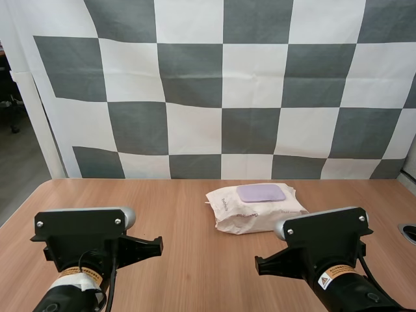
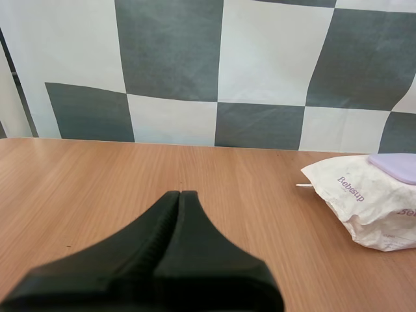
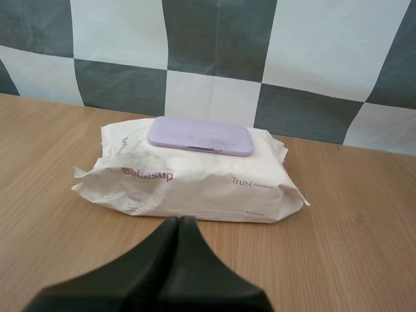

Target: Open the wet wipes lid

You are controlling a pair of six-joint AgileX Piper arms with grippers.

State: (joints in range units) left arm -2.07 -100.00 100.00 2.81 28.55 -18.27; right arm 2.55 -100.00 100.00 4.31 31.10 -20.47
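Left tool [image 2: 180, 194], right tool [image 3: 179, 220] closed, empty — lid [image 3: 199, 136] at right tool's 12 o'clock; lift near edge, probably the catch.

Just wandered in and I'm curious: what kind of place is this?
Probably a robotics lab test bench: a left arm and right arm sit at a wooden table with a pack of wet wipes set before them.

pack of wet wipes [image 2: 367, 201]: cut off by the edge of the left wrist view
lid [image 2: 398, 166]: just one corner inside that edge
small print [image 3: 259, 211] on the pack's side: too small to read
dark round thing [image 1: 409, 232] at the table [image 1: 195, 273] rim: cut off in the high view, cannot tell what
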